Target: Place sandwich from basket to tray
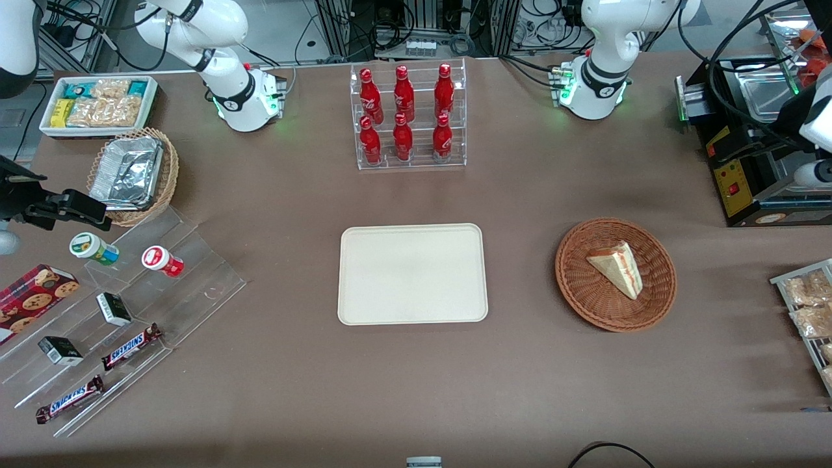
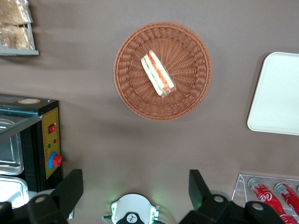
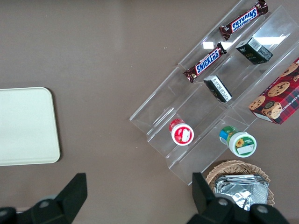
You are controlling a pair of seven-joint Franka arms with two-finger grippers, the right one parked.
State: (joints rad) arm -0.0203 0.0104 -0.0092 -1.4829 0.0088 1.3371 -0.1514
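The sandwich (image 1: 617, 268), a pale wedge with red and green filling, lies in the round reddish-brown basket (image 1: 572, 286). The basket stands beside the cream tray (image 1: 412, 273), toward the working arm's end of the table. The tray holds nothing. In the left wrist view the sandwich (image 2: 158, 73) lies across the middle of the basket (image 2: 189, 51), and a corner of the tray (image 2: 275, 93) shows. My left gripper (image 2: 135, 177) is open and empty. It hangs high over the table, farther from the front camera than the basket and well apart from it.
A clear rack of red bottles (image 1: 408, 117) stands farther from the front camera than the tray. A black machine (image 1: 747, 175) and a rack of snack bags (image 1: 809, 312) flank the basket at the working arm's end. An acrylic stand (image 1: 130, 312) with snacks lies toward the parked arm's end.
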